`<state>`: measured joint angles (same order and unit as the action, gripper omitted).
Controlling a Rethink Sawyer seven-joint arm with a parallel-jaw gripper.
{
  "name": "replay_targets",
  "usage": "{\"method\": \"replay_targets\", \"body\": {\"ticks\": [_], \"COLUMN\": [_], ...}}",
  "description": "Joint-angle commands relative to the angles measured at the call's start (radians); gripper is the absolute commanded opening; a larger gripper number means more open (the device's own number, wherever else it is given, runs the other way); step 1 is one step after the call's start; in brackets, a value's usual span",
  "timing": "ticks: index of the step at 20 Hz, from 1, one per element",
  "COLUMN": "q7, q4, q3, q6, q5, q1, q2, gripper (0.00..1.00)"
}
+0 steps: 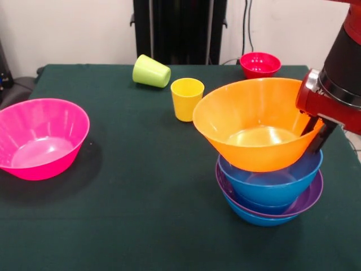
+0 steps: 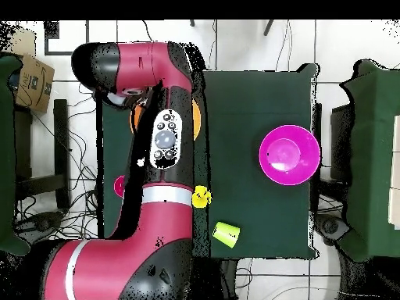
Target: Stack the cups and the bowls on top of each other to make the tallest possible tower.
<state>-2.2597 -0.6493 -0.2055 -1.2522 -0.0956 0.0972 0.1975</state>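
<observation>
1. Bowls sit in a pile on the green table (image 1: 141,226). A blue bowl (image 1: 256,219) is at the bottom, then a purple bowl (image 1: 307,197), then another blue bowl (image 1: 271,183).
2. The big orange bowl (image 1: 254,121) is held just above the tower, tipped a bit to one side.
3. The gripper (image 1: 317,135) is touching the orange bowl's rim on the right. It is closed on the rim.
4. The pink bowl (image 1: 39,135) sits alone, far to the left.
5. The yellow cup (image 1: 186,99) stands up near the tower. The green cup (image 1: 150,71) lies on its side behind it.
6. The small red bowl (image 1: 260,64) is at the back.
7. From above, the red arm (image 2: 164,148) hides most of the tower.
</observation>
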Motion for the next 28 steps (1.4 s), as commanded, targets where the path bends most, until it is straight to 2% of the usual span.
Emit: {"method": "replay_targets", "body": {"ticks": [1,9,15,18,20,28], "q7": [-0.111,-0.114,-0.125,-0.110,-0.111,-0.137], "q4": [0.002,0.002,0.093,0.157,0.164,0.145], "q3": [0.034,0.023,0.006,0.011,0.016,0.011], "q6": [-0.025,-0.012,-0.013,-0.009,0.004,-0.014], "q5": [0.010,0.006,0.003,-0.001,-0.008,-0.029], "q1": [-0.023,-0.018,-0.024,-0.042,-0.046,-0.033], "q2": [-0.032,-0.039,-0.092,-0.146,-0.158,-0.133], "gripper": [0.00,0.00,0.00,0.00,0.00,0.00]}}
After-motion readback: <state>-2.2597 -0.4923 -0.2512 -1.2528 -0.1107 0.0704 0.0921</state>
